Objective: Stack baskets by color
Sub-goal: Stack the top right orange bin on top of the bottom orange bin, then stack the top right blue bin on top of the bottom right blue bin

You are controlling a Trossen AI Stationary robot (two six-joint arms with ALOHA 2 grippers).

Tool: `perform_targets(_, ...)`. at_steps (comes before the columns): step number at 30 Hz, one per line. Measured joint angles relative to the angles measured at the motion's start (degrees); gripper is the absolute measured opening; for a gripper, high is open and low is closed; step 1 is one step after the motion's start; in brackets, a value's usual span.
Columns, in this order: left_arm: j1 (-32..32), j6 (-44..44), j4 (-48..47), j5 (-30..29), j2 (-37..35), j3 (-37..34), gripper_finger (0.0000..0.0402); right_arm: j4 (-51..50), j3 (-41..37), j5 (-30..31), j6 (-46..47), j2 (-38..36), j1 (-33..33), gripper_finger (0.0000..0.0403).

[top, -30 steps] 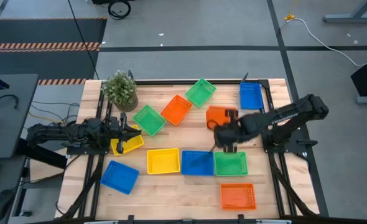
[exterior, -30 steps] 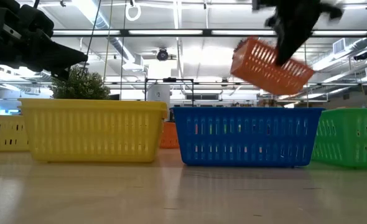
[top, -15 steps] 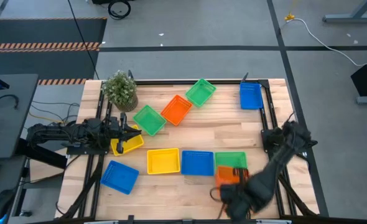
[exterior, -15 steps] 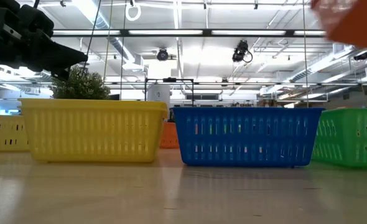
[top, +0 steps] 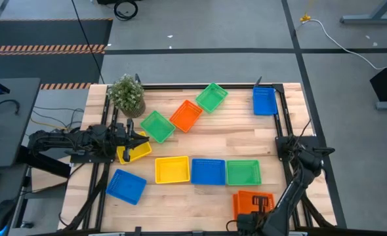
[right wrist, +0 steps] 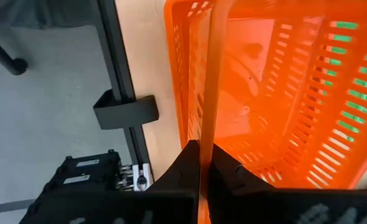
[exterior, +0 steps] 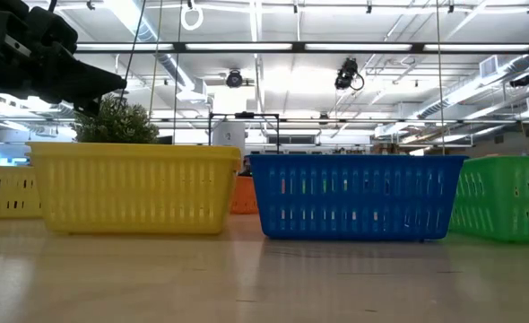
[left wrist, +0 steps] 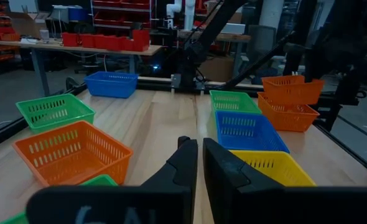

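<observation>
text: none legible — labels: none — signs: none — numbers: none

The right arm reaches from its base at the tabletop's right edge down toward the near right corner, bent sharply. Its tool [right wrist: 203, 163] has its fingers pressed together on the rim of an orange basket [right wrist: 277, 87], pinching the thin wall between them. The left arm lies stretched low along the tabletop's left edge, pointing inward. Its tool [left wrist: 196, 163] points level with its fingers nearly together, holding nothing.
</observation>
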Motion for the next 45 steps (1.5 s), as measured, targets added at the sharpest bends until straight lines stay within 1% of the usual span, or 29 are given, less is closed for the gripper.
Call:
perform_targets(6, -0.02, 0.01, -0.02, 0.0, 0.01, 0.0, 0.0038, 0.5, 0.04, 2.33, -0.39, 0.08, 0.0, 0.0013)
perform_targets(9, 0.01, 0.02, -0.01, 0.0, -0.01, 0.0, 0.0035, 0.99, -0.3, 2.31, -0.38, 0.06, -0.14, 0.0019)
perform_targets(13, -0.01, 0.02, -0.02, 0.02, -0.01, 0.0, 0.003, 1.94, -1.52, 2.28, -0.46, 0.05, -0.24, 0.0017)
perform_targets(19, -0.01, 0.01, 0.0, 0.02, 0.0, 0.0, 0.0035, 3.11, -2.49, 2.09, -0.57, 0.04, -0.24, 0.0022)
perform_targets(24, 0.01, 0.02, -0.02, 0.0, 0.01, 0.0, 0.0038, 3.08, -2.5, 1.87, -1.55, 0.04, -0.22, 0.0049)
perform_targets(32, -0.01, 0.0, 0.01, 0.02, 0.01, 0.0, 0.0028, 2.88, -2.5, 0.75, -1.85, 0.04, -0.22, 0.0109)
perform_targets(34, 0.0, 0.01, -0.02, 0.02, -0.01, 0.0, 0.0028, 2.89, -2.5, -0.81, -2.77, -0.29, -0.26, 0.0119)
perform_targets(36, -0.02, 0.0, -0.02, 0.02, -0.01, 0.0, 0.003, 3.54, -2.51, -0.74, -2.99, -1.42, -0.22, 0.0121)
perform_targets(38, -0.01, 0.01, -0.02, 0.02, -0.01, 0.0, 0.0033, 5.75, -2.49, 2.55, -4.14, -2.83, 0.21, 0.0119)
perform_targets(39, -0.01, 0.02, -0.02, 0.0, -0.01, 0.0, 0.0035, 7.09, -2.49, 5.76, -5.5, -3.46, 0.69, 0.0116)
perform_targets(41, -0.02, 0.0, -0.02, 0.0, -0.01, 0.0, 0.0036, 9.17, -2.49, 14.5, -8.42, -4.55, 1.96, 0.0107)
perform_targets(43, -0.01, 0.02, -0.02, 0.02, -0.01, 0.0, 0.0035, 9.21, -2.49, 23.17, -9.47, -5.63, 2.87, 0.0095)
perform_targets(45, 0.01, 0.0, -0.02, 0.0, 0.0, 0.0, 0.0031, 8.87, -2.49, 28.34, -9.73, -6.47, 2.88, 0.0081)
